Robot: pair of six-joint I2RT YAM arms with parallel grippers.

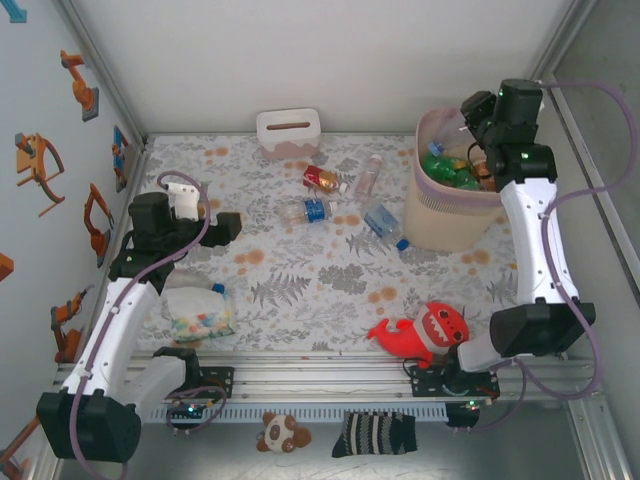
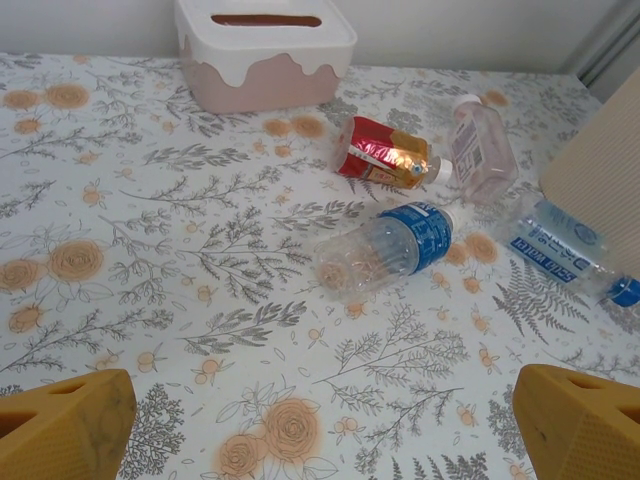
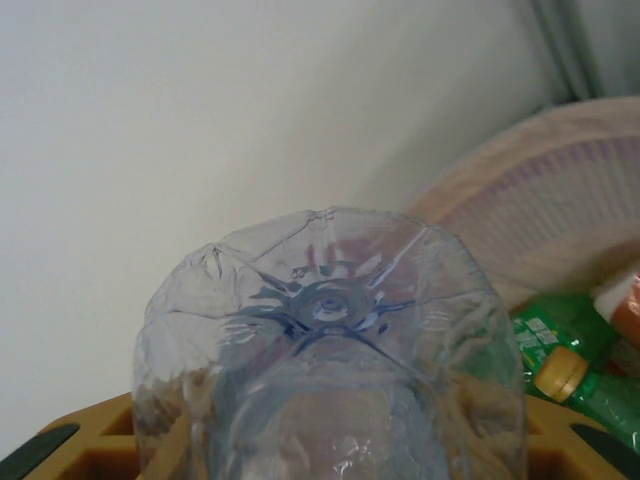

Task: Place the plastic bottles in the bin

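The right pincer (image 1: 478, 118) pinches a clear bottle (image 3: 325, 330) by its body, base toward the wrist camera, and hangs at the bin (image 1: 450, 215), whose pink-lined mouth lies just below it and to its right. The bottle's thin wall looks creased near the base. A harder squeeze could buckle it and squirt it out sideways, while a slack grip could let it slide before the pincer is squarely over the opening. Green bottles (image 3: 545, 330) are heaped close beneath the pincer, so a released bottle may bounce off them or clip the rim and land on the counter (image 2: 150, 250). The left pincer (image 2: 325, 425) is spread wide and empty, well above the counter. Four bottles lie ahead of it, the blue-labelled bottle (image 2: 385, 250) nearest, and a careless reach could set them rolling. The right pincer's fingertips are hidden behind the clear bottle, and the bottle's label cannot be seen. How deep the heap goes is unclear. The bottle ahead and right of the left pincer, beside the bin, is cut off by the frame edge.
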